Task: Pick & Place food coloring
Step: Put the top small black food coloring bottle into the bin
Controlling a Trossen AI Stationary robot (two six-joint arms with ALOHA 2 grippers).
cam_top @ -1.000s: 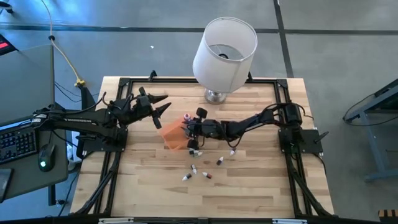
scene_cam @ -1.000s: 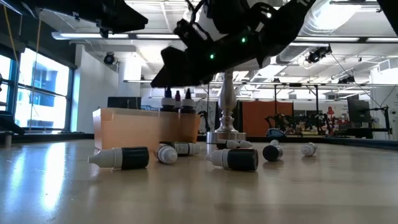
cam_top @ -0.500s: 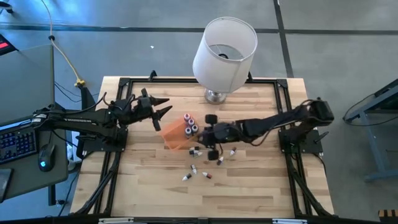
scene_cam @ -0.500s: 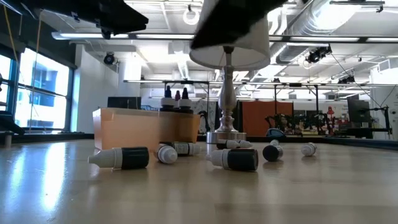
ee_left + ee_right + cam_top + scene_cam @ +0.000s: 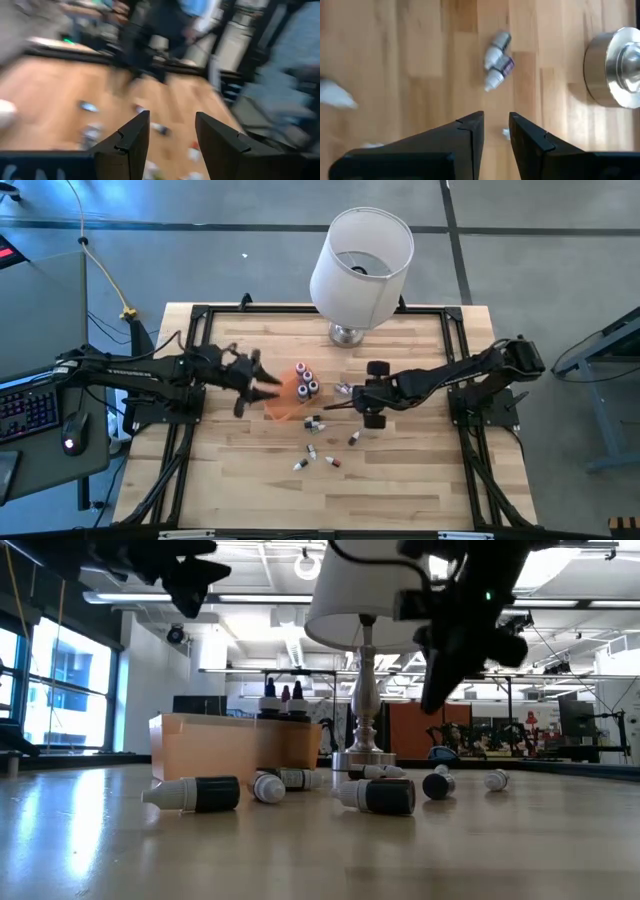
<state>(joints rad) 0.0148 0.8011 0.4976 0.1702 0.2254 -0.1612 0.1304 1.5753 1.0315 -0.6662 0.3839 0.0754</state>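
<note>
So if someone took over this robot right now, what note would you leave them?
Left gripper: open, empty, beside the orange tray.
Right gripper: fingers slightly apart, nothing between them, above the table near the lamp.
Done: four bottles stand upright in the tray.
Left: the loose bottles lying on the table, a pair by the lamp base and several more in front of the tray.
</note>
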